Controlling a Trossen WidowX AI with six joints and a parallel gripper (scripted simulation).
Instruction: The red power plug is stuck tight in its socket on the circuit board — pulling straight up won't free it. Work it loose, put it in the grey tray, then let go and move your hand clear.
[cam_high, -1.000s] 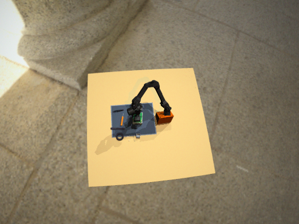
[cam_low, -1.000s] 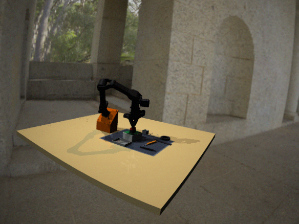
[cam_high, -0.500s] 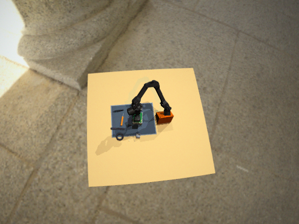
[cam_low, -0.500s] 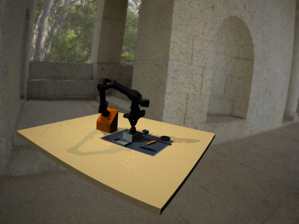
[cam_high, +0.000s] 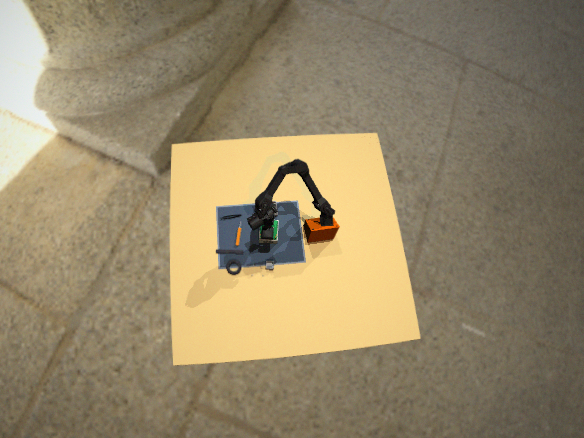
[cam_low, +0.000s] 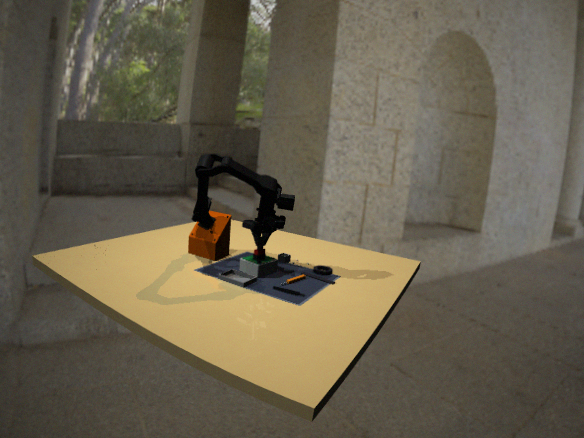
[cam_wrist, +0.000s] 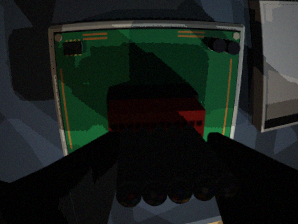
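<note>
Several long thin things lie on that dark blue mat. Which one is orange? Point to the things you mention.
It's the stick-like tool (cam_high: 238, 236) (cam_low: 295, 279) with the thin pale tip, between two slim dark rods; those are black or dark grey all along.

Stone walls (cam_low: 370, 115) are enclosing the room; trees (cam_low: 135, 75) are showing through openings at ten o'clock.
</note>
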